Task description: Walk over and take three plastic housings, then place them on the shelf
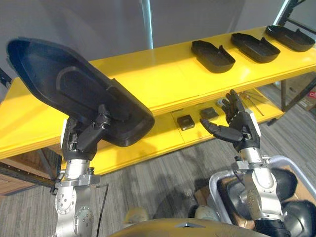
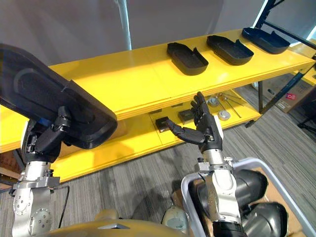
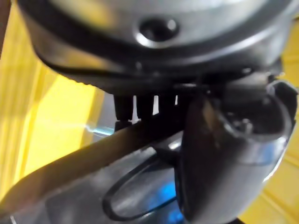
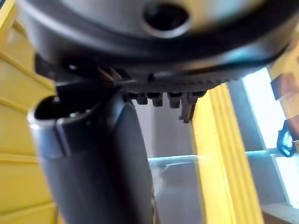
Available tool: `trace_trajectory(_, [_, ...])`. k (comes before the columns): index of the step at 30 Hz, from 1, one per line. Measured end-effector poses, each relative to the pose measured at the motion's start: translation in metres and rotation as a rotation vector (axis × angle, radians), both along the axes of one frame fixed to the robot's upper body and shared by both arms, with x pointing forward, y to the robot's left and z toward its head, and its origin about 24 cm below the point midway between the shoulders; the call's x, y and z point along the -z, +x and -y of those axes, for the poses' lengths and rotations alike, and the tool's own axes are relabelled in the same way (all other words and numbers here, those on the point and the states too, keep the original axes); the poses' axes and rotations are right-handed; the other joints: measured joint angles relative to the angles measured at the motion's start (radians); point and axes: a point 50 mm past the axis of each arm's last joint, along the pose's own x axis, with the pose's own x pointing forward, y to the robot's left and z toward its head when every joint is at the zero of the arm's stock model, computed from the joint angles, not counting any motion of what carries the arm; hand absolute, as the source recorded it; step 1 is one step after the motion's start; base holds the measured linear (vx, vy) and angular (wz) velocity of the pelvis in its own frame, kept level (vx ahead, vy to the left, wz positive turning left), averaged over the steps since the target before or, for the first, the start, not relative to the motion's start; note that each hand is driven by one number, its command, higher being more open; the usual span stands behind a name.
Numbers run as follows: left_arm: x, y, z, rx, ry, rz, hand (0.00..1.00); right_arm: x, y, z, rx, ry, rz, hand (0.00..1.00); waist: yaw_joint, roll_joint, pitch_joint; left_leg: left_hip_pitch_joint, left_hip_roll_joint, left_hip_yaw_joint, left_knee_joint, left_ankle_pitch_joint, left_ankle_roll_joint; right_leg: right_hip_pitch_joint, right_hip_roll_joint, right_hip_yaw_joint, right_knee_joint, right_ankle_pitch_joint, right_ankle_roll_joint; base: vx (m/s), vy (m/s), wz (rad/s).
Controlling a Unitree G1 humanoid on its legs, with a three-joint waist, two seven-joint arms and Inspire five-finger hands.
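The yellow shelf [image 1: 168,81] runs across the scene in front of a plain grey wall [image 1: 98,24], with grey carpet [image 1: 148,177] under it. The left hand [image 1: 85,136] is clamped on a large black plastic housing [image 1: 74,89] – thumb curled over its near face, fingers behind it – and holds it tilted in the air above the left part of the top board. The left wrist view shows the thumb lying across the housing's edge. Further right on that board three more lie flat in a row, well apart from each other: the left housing [image 1: 212,56], the middle housing [image 1: 255,47] and the right housing [image 1: 291,37]. The right hand [image 1: 241,127] is raised in front of the lower board [image 1: 158,140], fingers straight and spread, holding nothing. On the lower board sit two small black square parts [image 1: 185,121] and some metal bits further right – too small to name. A grey bin [image 2: 186,193] at the lower right holds more dark housings [image 2: 252,185]
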Motion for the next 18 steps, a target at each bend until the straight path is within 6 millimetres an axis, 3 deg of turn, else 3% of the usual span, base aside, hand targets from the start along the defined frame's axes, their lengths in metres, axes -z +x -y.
trace_trajectory(2, [0.008, 0.001, 0.003, 0.012, -0.011, -0.034, 0.0, -0.002, -0.001, 0.004, 0.006, -0.009, 0.02, 1.0, -0.001, -0.008, 0.004, -0.021, 0.051, 0.113, -0.034, -0.019, 0.014, 0.08, -0.011, -0.013, -0.068, 0.005, 0.009, 0.28, -0.047, 0.07])
trace_trajectory(4, [0.009, 0.004, 0.011, 0.043, -0.004, -0.037, 0.0, -0.009, 0.0, 0.006, 0.016, -0.02, 0.074, 1.0, -0.01, 0.0, -0.003, -0.031, 0.055, 0.177, -0.257, -0.009, 0.01, 0.111, -0.036, -0.027, -0.122, 0.017, 0.029, 0.24, 0.045, 0.1])
trace_trajectory(6, [0.005, 0.013, 0.026, 0.107, 0.046, -0.022, 0.0, -0.013, -0.001, 0.011, 0.05, -0.024, 0.097, 1.0, -0.017, 0.006, -0.005, -0.045, 0.044, 0.205, -0.487, 0.082, -0.004, 0.121, -0.073, -0.033, -0.134, 0.031, 0.06, 0.29, 0.228, 0.06])
trace_trajectory(8, [0.002, 0.019, 0.039, 0.169, 0.051, -0.001, 0.0, -0.014, 0.0, 0.012, 0.069, -0.021, 0.098, 1.0, -0.025, 0.014, -0.009, -0.017, 0.009, 0.192, -0.629, 0.269, -0.005, 0.116, -0.107, -0.026, -0.117, 0.022, 0.105, 0.25, 0.289, -0.09])
trace_trajectory(9, [0.0, 0.022, 0.042, 0.196, 0.081, 0.0, 0.0, -0.013, 0.0, 0.009, 0.071, -0.009, 0.099, 1.0, -0.035, 0.012, -0.015, 0.018, -0.026, 0.181, -0.674, 0.254, -0.024, 0.118, -0.134, -0.008, -0.114, 0.016, 0.136, 0.21, 0.32, -0.14])
trace_trajectory(10, [-0.002, 0.027, 0.04, 0.221, 0.115, -0.014, 0.0, -0.009, 0.001, 0.001, 0.06, 0.015, 0.091, 1.0, -0.041, -0.03, -0.015, 0.045, -0.078, 0.196, -0.722, 0.261, -0.009, 0.109, -0.183, -0.01, -0.112, 0.036, 0.148, 0.24, 0.369, -0.15])
trace_trajectory(12, [-0.004, 0.031, 0.035, 0.237, 0.161, -0.036, 0.0, -0.008, 0.003, -0.01, 0.032, 0.043, 0.095, 1.0, -0.037, -0.073, -0.012, 0.088, -0.126, 0.235, -0.793, 0.274, 0.01, 0.101, -0.224, -0.015, -0.118, 0.071, 0.149, 0.14, 0.212, -0.21])
trace_trajectory(15, [-0.002, 0.033, 0.032, 0.258, 0.21, -0.086, 0.0, -0.016, 0.002, -0.019, 0.002, 0.055, 0.135, 1.0, -0.037, -0.076, -0.014, 0.133, -0.15, 0.255, -0.865, 0.286, 0.024, 0.097, -0.229, -0.038, -0.115, 0.134, 0.144, 0.09, 0.141, -0.11])
trace_trajectory(18, [-0.004, 0.04, 0.034, 0.291, 0.285, -0.109, 0.0, -0.029, 0.001, -0.023, -0.011, 0.054, 0.193, 1.0, -0.039, -0.084, -0.02, 0.134, -0.156, 0.269, -0.92, 0.315, 0.021, 0.066, -0.228, -0.038, -0.115, 0.139, 0.149, 0.03, 0.023, -0.09])
